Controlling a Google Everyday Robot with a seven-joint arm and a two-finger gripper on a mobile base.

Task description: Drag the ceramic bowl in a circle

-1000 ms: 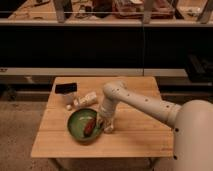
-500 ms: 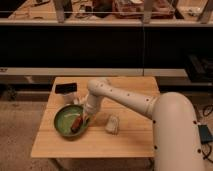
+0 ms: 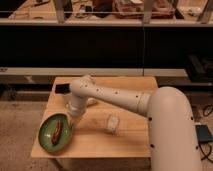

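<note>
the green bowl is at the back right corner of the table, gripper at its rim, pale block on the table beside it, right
Not quite. The camera view shows the bowl at the front left corner of the table, not the back right. The rest holds: the gripper is at the bowl's rim, and the pale block lies on the table beside it.

The gripper [image 3: 73,121], at the right rim of the ceramic bowl [image 3: 47,137], is in plain view at the end of the arm [image 3: 120,100], which reaches in from the right. The red-brown item [image 3: 57,131] in the bowl is too blurred to name.
</note>
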